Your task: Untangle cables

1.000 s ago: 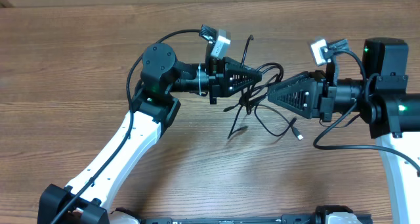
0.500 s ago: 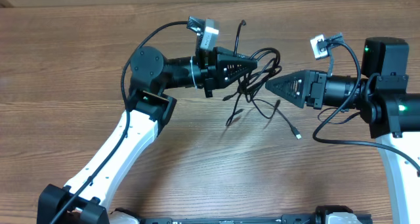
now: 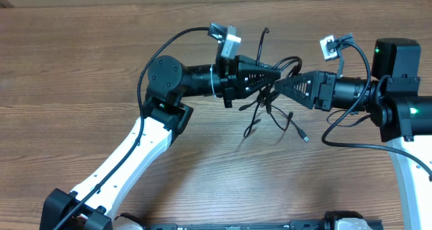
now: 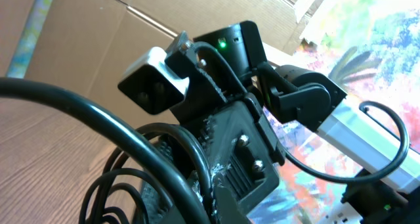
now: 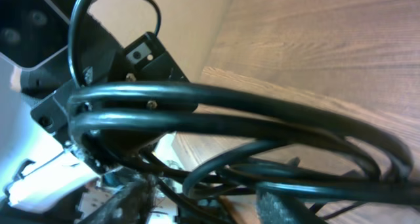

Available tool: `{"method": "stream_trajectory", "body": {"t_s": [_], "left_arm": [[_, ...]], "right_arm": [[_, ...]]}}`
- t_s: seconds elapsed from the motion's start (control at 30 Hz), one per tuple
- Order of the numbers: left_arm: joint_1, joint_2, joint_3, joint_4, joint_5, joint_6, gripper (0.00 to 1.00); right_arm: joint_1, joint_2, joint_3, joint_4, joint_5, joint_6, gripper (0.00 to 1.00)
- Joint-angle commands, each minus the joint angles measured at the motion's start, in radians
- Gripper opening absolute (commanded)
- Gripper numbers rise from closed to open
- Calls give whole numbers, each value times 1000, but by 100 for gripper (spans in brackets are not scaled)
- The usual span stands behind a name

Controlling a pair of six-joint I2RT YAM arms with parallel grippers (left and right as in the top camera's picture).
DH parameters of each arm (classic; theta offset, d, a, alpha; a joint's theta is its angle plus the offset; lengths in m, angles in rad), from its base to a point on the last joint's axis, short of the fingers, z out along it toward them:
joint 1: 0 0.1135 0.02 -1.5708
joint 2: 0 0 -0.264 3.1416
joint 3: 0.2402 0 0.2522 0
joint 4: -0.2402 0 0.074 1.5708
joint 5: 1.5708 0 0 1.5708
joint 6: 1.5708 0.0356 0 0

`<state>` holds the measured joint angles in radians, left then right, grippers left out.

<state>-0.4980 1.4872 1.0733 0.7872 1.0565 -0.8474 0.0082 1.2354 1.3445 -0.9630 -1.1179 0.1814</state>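
The cables (image 3: 268,103) are a knot of thin black cords lifted off the wooden table (image 3: 81,68), with loops and loose ends hanging below. One end sticks up at the back (image 3: 265,32) and a silver-tipped plug (image 3: 307,138) lies on the wood. My left gripper (image 3: 273,77) is shut on the bundle's upper strands. My right gripper (image 3: 278,87) points at it tip to tip. In the right wrist view its fingers (image 5: 134,204) stand apart, with several cable strands (image 5: 262,115) crossing the gap. The right wrist view is filled by thick cable loops (image 4: 131,145).
Both arms reach in from the sides and meet above the table's middle. The right arm's base (image 3: 405,88) stands at the right edge, the left arm's link (image 3: 128,156) runs down to the front left. Thicker robot wires (image 3: 169,44) arc over each wrist.
My left gripper has swung right with the bundle, and the hanging loops moved right with it. The two gripper tips now nearly touch. The right arm has shifted a little lower.
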Motion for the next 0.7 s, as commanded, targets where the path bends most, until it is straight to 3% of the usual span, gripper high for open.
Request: {"method": "stream_trajectory", "body": {"t_s": [0.0, 0.37, 0.5, 0.67], "left_arm": [[-7, -5, 9, 10, -33, -13, 4], [-39, -5, 9, 10, -37, 27, 4], [-58, -5, 9, 6, -37, 113, 4], [-66, -5, 9, 11, -50, 123, 4]], "right_arm": [[4, -4, 4, -8, 3, -7, 45], [4, -4, 4, -11, 3, -5, 47], [4, -4, 4, -11, 3, -5, 39], [4, -4, 4, -12, 4, -2, 31]]}}
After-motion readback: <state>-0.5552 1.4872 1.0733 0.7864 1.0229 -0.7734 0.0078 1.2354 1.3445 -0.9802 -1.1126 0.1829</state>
